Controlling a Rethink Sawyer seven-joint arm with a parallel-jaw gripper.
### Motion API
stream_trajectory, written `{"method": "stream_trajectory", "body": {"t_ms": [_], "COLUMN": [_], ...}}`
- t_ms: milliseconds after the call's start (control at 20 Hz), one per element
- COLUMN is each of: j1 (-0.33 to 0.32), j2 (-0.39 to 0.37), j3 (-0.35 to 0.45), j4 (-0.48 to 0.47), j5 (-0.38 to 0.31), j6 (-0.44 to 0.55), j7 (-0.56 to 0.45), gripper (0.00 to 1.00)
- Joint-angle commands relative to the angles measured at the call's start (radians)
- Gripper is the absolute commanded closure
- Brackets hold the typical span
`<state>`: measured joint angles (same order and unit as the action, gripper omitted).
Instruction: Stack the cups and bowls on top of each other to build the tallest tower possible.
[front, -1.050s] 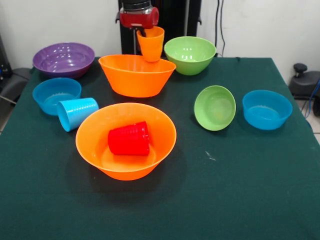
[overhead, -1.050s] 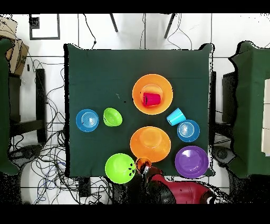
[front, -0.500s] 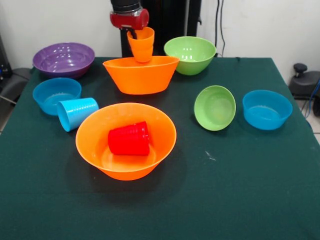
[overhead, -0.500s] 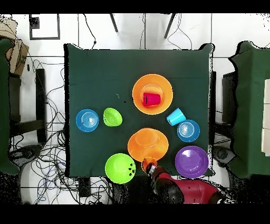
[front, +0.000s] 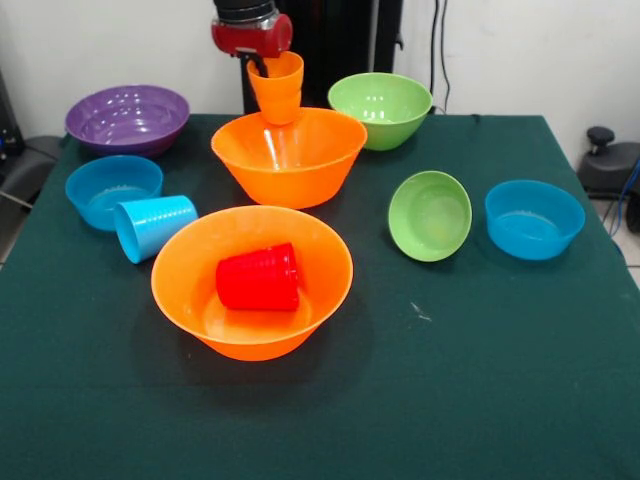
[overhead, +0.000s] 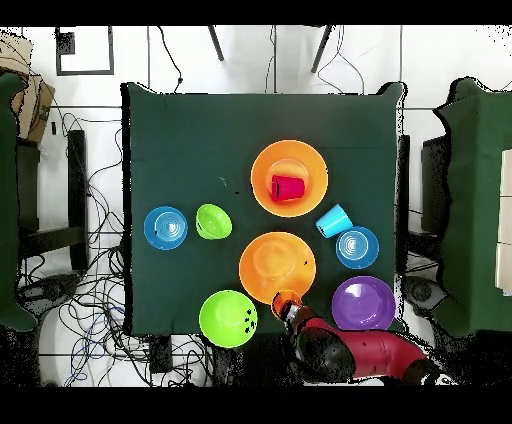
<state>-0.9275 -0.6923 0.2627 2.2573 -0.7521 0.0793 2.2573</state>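
One orange cup (front: 276, 87) is held clamped by its rim in the gripper (front: 262, 66) just behind the far orange bowl (front: 288, 156) (upright, mouth up), so it is best turned over and centred before release.

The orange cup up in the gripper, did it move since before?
Yes. The orange cup went left, farther from the big green bowl.
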Motion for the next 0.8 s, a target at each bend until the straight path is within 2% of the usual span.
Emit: {"method": "stream_trajectory", "body": {"t_ms": [50,250,400,800], "j1": [0.019,0.058,0.094,0.126], "j2": [-0.094,-0.094,-0.071,-0.053], "j3": [0.181,0.17,0.142,0.127], "j4": [-0.054,-0.093,-0.113,-0.147], "j5": [0.078,0.06,0.035,0.045], "j6": [0.165,0.199,0.164,0.156], "j7": [-0.081,-0.098,-0.059,-0.037], "gripper": [1.0,1.0,1.0,1.0]}}
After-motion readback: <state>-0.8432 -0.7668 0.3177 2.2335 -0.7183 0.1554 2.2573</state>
